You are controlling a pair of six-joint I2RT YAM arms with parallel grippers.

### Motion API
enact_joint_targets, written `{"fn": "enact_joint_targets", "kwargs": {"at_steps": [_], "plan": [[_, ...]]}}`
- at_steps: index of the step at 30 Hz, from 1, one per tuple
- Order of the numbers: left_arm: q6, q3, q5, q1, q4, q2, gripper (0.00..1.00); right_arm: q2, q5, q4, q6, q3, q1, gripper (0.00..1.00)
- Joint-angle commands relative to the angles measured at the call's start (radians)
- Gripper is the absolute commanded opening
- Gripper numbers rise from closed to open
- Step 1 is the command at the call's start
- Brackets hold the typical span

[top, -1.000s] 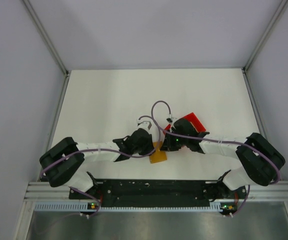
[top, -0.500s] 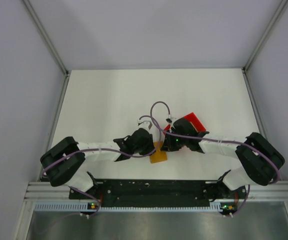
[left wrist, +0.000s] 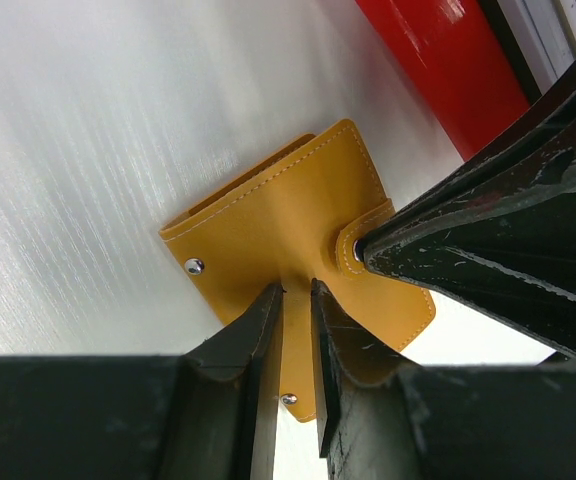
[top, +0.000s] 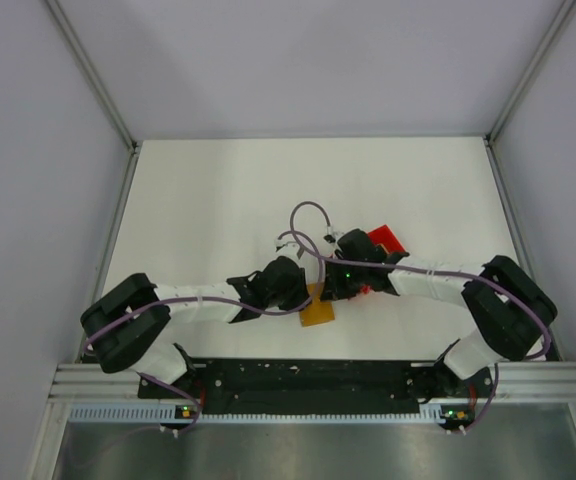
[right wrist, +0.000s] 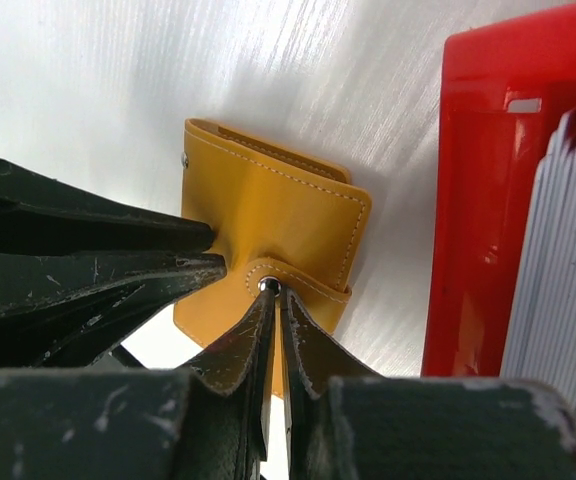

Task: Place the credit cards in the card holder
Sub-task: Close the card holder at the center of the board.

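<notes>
From above, both arms reach inward to the middle of the tabletop [top: 208, 190] and meet over the card holder [top: 317, 314], which lies near the front edge. A red tray [top: 388, 238] sits just behind the right arm's wrist. The left pincer [top: 302, 296] and the right pincer [top: 334, 292] are both at the holder, but their fingers are too small to read here.

In the left wrist view, the card holder [left wrist: 288, 215] lies flat on the tabletop. The left pincer [left wrist: 294, 294] rests on top of it near the middle, with only a thin slit between the fingers. The right pincer [left wrist: 360, 250] comes in from the right, its tip on the snap tab. The red tray [left wrist: 438, 50] lies beyond.

In the right wrist view, the right pincer [right wrist: 271, 290] is pressed almost together, pushing down on the tab at its snap. The card holder [right wrist: 278, 210] lies just beside the red tray [right wrist: 468, 200], not touching it. Pale stacked edges in the tray look like the credit cards [right wrist: 568, 250].
</notes>
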Motion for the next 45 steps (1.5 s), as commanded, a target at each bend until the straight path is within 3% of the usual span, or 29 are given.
{"fn": "enact_joint_targets", "kwargs": {"at_steps": [1, 5, 12, 32, 45], "plan": [[0.007, -0.015, 0.017, -0.008, -0.029, 0.045, 0.22, 0.038, 0.059, -0.098, -0.064, 0.031, 0.028, 0.06], [0.007, -0.016, 0.016, -0.008, -0.023, 0.047, 0.22, 0.064, 0.059, -0.175, -0.1, 0.077, 0.029, 0.07], [0.003, -0.019, 0.004, -0.008, -0.032, 0.044, 0.22, -0.08, 0.091, -0.174, -0.101, 0.099, 0.026, 0.1], [0.003, -0.021, 0.005, -0.006, -0.022, 0.048, 0.22, 0.056, 0.045, -0.163, -0.102, 0.142, 0.02, 0.12], [0.002, -0.018, 0.002, -0.006, -0.026, 0.051, 0.22, 0.01, 0.082, -0.178, -0.117, 0.185, 0.008, 0.15]]}}
